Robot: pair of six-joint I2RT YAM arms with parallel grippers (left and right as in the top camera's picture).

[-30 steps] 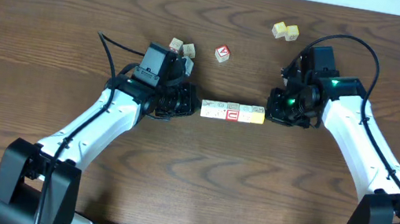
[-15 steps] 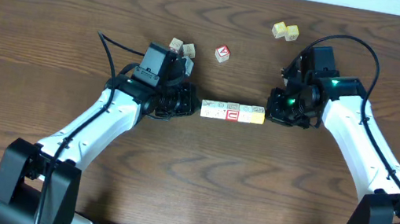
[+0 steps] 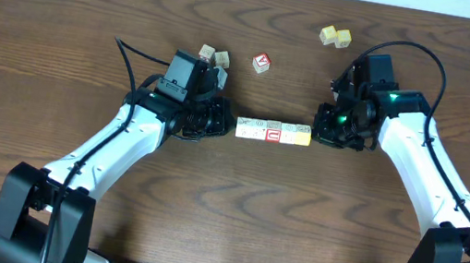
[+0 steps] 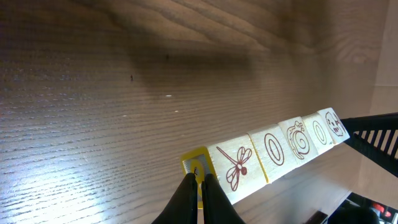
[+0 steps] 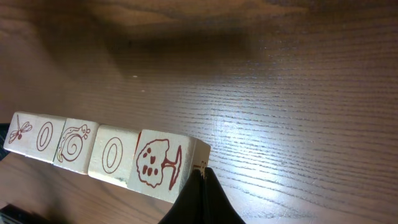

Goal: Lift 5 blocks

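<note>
Five blocks [image 3: 273,133] lie end to end in one straight row at the table's middle. In the wrist views their cream faces carry red-brown marks: a dragonfly [image 4: 236,167], ovals, a snail, and a tree [image 5: 158,163]. My left gripper [image 3: 229,124] is shut, its tips [image 4: 199,178] pressed against the row's yellow left end face. From the other side my right gripper [image 3: 314,134] is also shut and its tips [image 5: 202,173] touch the row's right end. Neither holds anything between its fingers. Whether the row rests on the wood or hangs just above it, I cannot tell.
A red-faced cube with a white mark [image 3: 262,62] sits behind the row. Two pale cubes [image 3: 214,55] lie just behind my left wrist. A pair of plain yellow cubes [image 3: 334,36] is at the back right, close to the table's far edge.
</note>
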